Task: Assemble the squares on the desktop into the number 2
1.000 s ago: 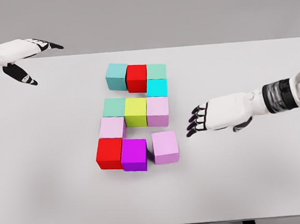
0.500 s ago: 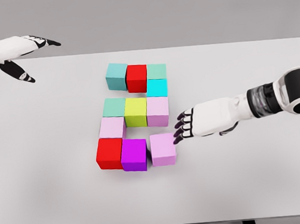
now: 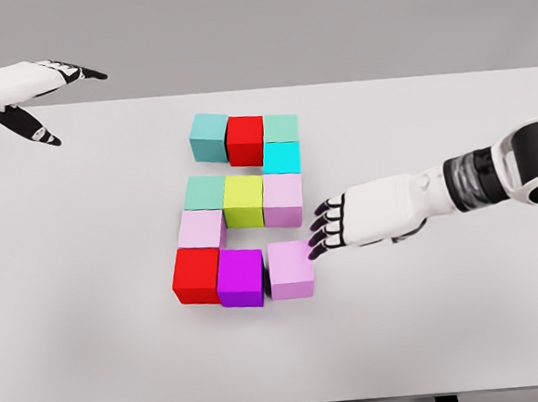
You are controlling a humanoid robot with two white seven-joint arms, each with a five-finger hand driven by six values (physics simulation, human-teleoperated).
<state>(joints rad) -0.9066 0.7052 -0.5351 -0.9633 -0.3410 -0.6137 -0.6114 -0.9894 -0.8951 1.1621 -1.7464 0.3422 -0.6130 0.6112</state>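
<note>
At the right of the desk: the right hand (image 3: 332,226) is seen reaching in from the right edge, fingers spread and holding nothing, its dark fingertips (image 3: 315,246) touching or just beside the right face of the loose lilac cube (image 3: 291,269).
Step in hand: judged to be the sideways push of that lilac cube leftward, to close the narrow gap to the magenta cube (image 3: 240,277) and finish the bottom row.
How it is best done: the push is best kept low on the cube's side, level and straight along the row, and slow, so the cube is not twisted or tipped; it should be stopped once the faces meet, or the magenta cube and the red bottom cube (image 3: 197,275) may be shoved out of line.
Left hand: the left hand (image 3: 35,94) is held open above the far left corner of the white table (image 3: 465,325), well apart from the cubes.
Where the figure lies: the cubes are grouped at the middle of the table, already shaped much like a 2.
Cube count: eleven in all.
By colour: three lilac, two red, three in teal or soft green shades, one cyan (image 3: 281,157), one yellow-green (image 3: 244,200), one magenta.
Hands: two.
</note>
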